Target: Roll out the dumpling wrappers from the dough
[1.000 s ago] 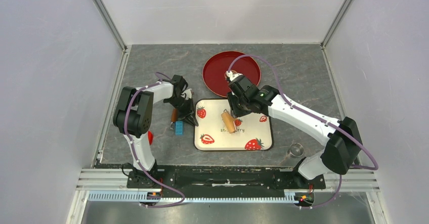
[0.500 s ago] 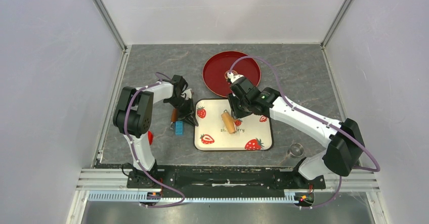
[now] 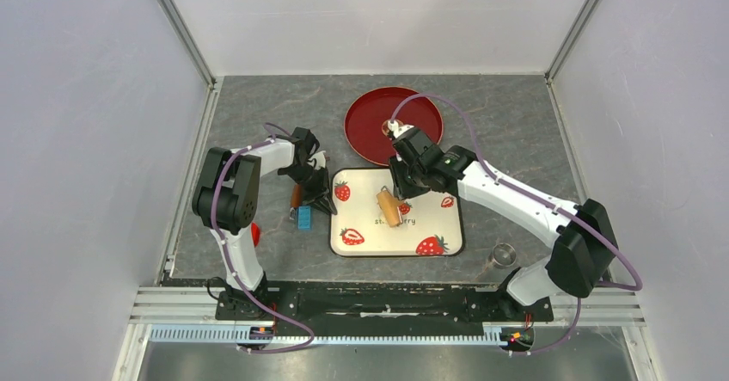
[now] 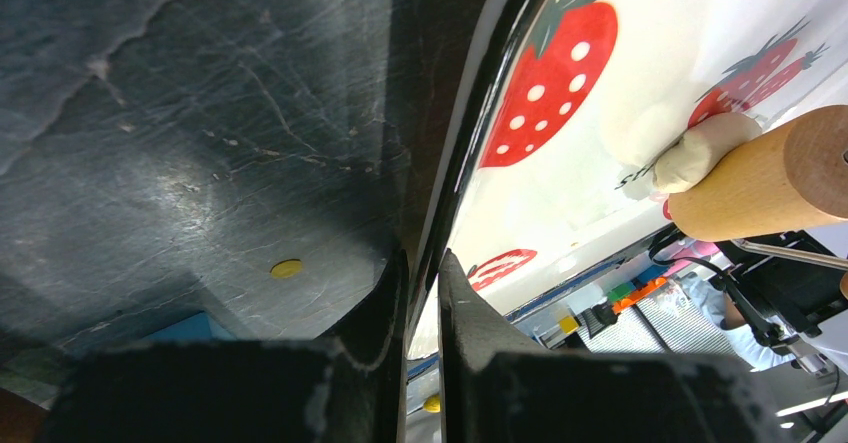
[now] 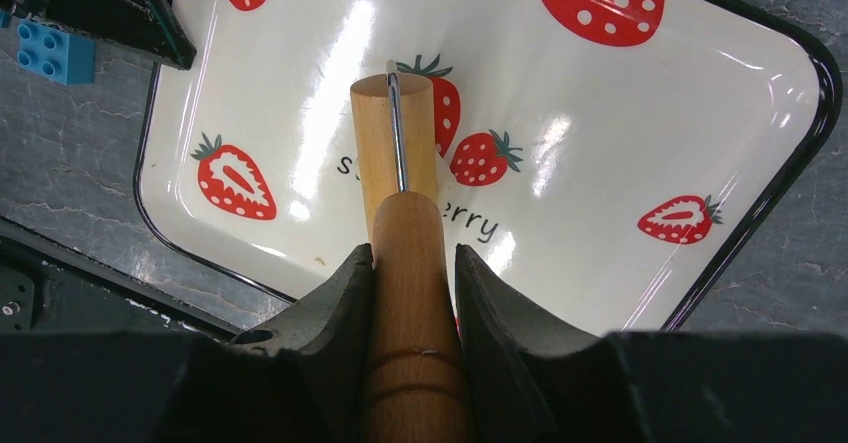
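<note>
Fingers (image 5: 335,303) of my right gripper (image 5: 413,258) clamp the roller (image 3: 389,207) handle; my left gripper (image 4: 422,263) pinches the tray (image 3: 391,243) rim. Step, I judge: rolling. The tray leaves room toward its near and right edges; the plate (image 3: 370,127) lies just beyond. Dough (image 4: 700,153), a small lump, sits against the roller's end; next comes a pressing stroke across it.

2 arms reach over the grey table (image 3: 516,140). The right gripper (image 3: 395,190) hangs over the strawberry tray (image 3: 440,223), at the far end of the wooden roller (image 3: 389,209), which lies slanted on the tray. The left gripper (image 3: 325,202) is at the tray's left rim. A red plate (image 3: 365,127) lies just beyond the tray, with a blue block (image 3: 303,218) just left of the tray and a metal ring (image 3: 504,254) to its right.
</note>
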Controlling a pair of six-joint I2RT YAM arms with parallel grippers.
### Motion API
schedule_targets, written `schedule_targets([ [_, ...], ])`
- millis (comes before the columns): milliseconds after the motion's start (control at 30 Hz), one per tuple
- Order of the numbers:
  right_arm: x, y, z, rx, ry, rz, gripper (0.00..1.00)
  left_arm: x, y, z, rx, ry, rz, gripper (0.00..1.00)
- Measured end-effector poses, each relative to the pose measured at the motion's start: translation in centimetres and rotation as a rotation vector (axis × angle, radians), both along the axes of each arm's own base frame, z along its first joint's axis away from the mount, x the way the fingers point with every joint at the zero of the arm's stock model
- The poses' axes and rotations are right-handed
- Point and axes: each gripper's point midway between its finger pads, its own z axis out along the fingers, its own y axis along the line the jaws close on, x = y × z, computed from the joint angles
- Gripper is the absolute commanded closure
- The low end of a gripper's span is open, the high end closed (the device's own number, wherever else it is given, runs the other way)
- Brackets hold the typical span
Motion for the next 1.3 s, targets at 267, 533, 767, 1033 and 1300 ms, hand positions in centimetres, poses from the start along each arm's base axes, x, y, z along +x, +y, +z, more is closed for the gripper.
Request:
schedule_targets([
  [267,0.2,-0.1,-0.2,0.001,-0.004,0.013,1.0,0.0,0.0,0.0,0.0,0.0,0.0,0.98],
  [533,0.1,-0.2,-0.4,0.007,-0.018,0.017,1.0,0.0,0.0,0.0,0.0,0.0,0.0,0.98],
  [767,0.1,-0.4,-0.7,0.017,-0.037,0.024,1.0,0.0,0.0,0.0,0.0,0.0,0.0,0.98],
  [1033,0.5,-0.3,-0.9,0.021,-0.057,0.042,1.0,0.0,0.0,0.0,0.0,0.0,0.0,0.98],
  [1300,0.8,-0.2,-1.1,0.026,-0.077,0.053,1.0,0.0,0.0,0.0,0.0,-0.001,0.0,0.98],
])
